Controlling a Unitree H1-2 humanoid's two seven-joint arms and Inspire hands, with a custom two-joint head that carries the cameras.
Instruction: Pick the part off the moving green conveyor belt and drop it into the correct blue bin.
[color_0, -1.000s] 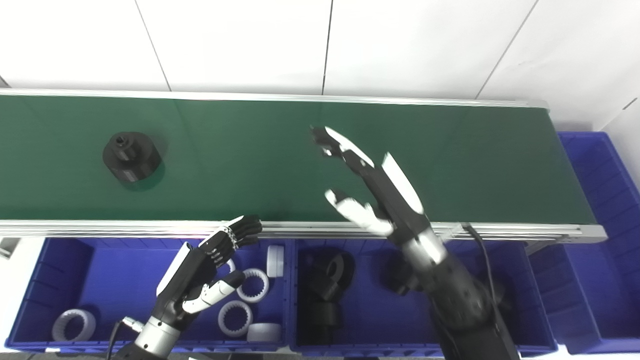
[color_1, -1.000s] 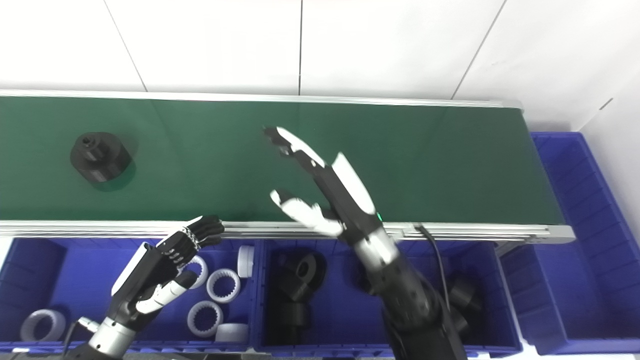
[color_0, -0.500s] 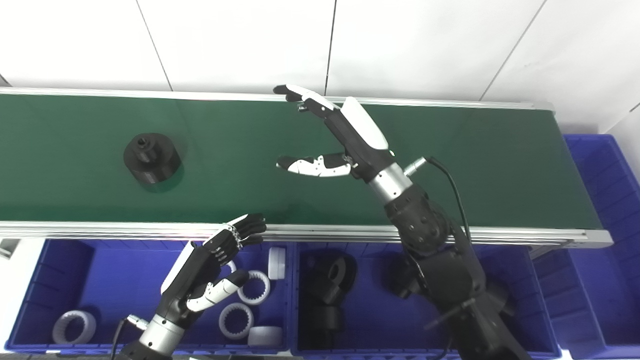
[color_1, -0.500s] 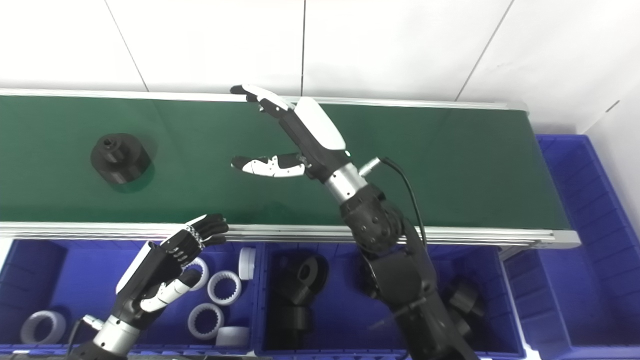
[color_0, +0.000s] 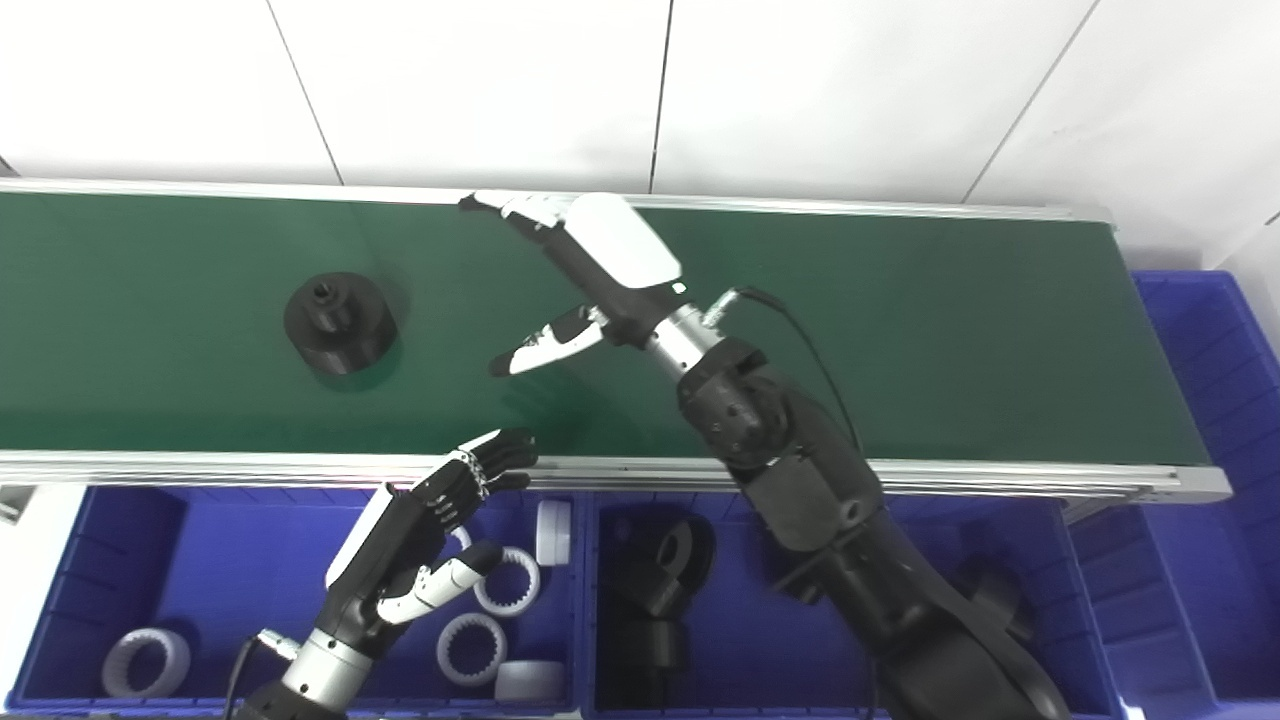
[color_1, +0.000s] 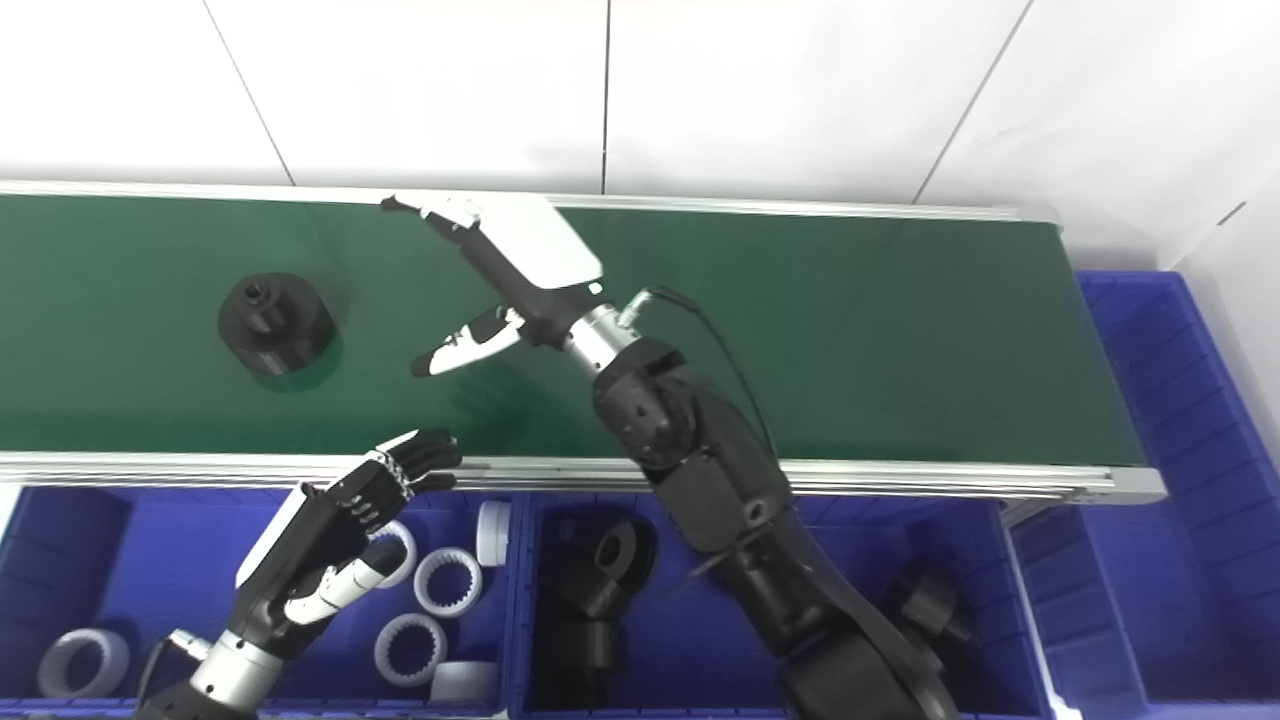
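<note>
the step in hand is the reach. the black round metal part with a stepped top (color_0: 339, 322) sits on the green conveyor belt (color_0: 1000, 330), untouched. the right robot hand (color_0: 590, 270) hovers right of the part, released, thumb and fingers spread toward it. the left robot hand (color_0: 420, 540) waits below the belt over the blue plastic bin of white rings (color_0: 150, 530), seemingly empty, half curled. next, close around the part's sides.

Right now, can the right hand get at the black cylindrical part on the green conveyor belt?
Probably yes. The right hand is open over the green conveyor belt, fingers and thumb spread toward the black cylindrical part, with only bare belt between them.
</note>
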